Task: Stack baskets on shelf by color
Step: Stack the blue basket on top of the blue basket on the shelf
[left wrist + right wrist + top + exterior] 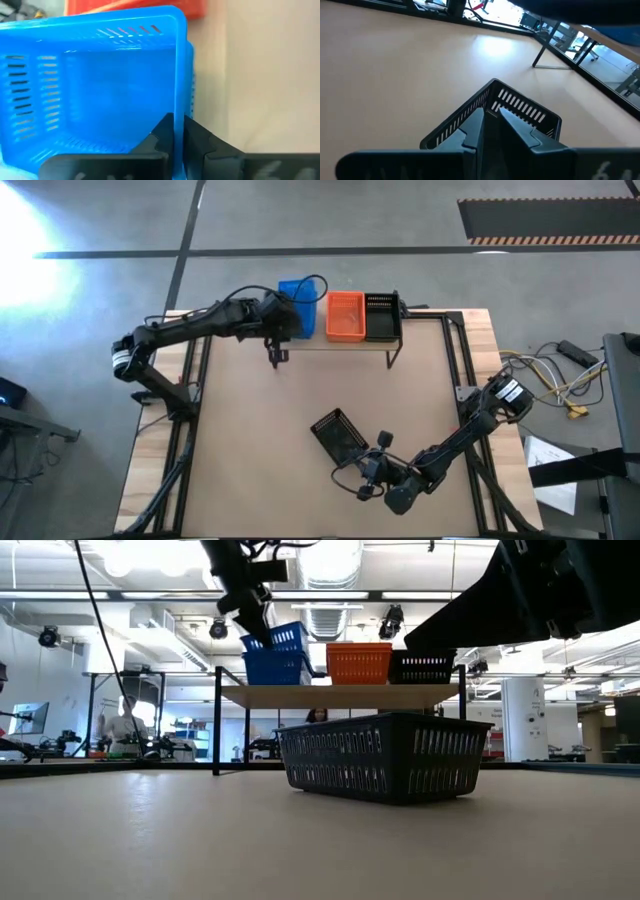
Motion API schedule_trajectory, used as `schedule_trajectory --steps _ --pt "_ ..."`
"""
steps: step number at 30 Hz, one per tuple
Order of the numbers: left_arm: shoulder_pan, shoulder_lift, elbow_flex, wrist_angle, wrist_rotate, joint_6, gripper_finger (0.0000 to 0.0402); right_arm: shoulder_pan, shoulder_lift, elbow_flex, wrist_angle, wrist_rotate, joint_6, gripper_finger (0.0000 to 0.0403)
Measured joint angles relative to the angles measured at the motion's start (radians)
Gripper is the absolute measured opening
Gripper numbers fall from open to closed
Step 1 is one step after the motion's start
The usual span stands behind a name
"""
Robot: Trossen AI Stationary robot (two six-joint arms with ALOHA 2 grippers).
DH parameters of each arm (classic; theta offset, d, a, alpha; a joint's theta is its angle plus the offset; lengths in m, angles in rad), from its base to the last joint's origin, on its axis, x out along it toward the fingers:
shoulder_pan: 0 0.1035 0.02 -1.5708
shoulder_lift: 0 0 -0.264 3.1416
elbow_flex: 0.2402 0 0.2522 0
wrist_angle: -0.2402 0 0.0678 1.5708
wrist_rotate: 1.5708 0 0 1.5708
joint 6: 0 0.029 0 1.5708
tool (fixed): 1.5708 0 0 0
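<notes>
A low wooden shelf [340,696] on black legs stands at the table's far edge. On it sit a blue basket [272,668], an orange basket [358,662] and a black basket [425,667]. A second blue basket [280,638] tilts on top of the first, and my left gripper [176,131] is shut on it. Another black basket [385,755] rests by its bottom on the table, near the right side's front. My right gripper [490,120] is shut above that one; in the high view it [363,464] stands just near of the basket [338,435]. My left gripper pinches a side wall of the upper blue basket at its rim [180,100], one finger inside and one outside. The fingers come down from above and from the table's left. The basket is tilted, its lower part resting in the blue basket below [190,75]. My right gripper hovers just above the loose black basket, with no wall between its fingers. The fingers slant down from the table's right side. The basket's bottom stands on the table.
The tabletop [300,400] between the shelf and the loose black basket is bare. The shelf's black legs [275,358] stand at its near corners. Cables and gear lie on the floor beyond the table's right edge. People sit in the room behind, far left in the low view.
</notes>
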Motion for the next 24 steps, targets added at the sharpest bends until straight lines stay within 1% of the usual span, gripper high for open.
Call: schedule_trajectory --steps 4,10,14,17,21,24 --pt "0.000 0.000 0.010 -0.010 0.022 0.000 0.0031 0.000 0.000 0.000 0.000 -0.001 0.000 0.0048" --pt "0.000 0.000 0.021 -0.041 0.027 -0.031 0.0099 0.000 0.000 0.000 0.000 -0.003 0.000 0.0048" --pt "0.000 0.000 0.033 -0.061 0.047 -0.064 0.0133 0.000 0.000 0.000 0.000 -0.003 0.001 0.0048" --pt "-0.003 0.000 0.036 -0.060 0.047 -0.077 0.0145 0.000 0.000 0.000 0.000 -0.003 0.001 0.0048" --pt "-0.003 0.002 0.024 -0.072 0.049 -0.078 0.0148 0.000 0.000 0.000 -0.001 -0.002 0.001 0.0048" --pt "-0.003 0.007 0.014 -0.094 0.074 -0.078 0.0148 0.000 0.000 0.000 -0.001 -0.002 0.001 0.0048"
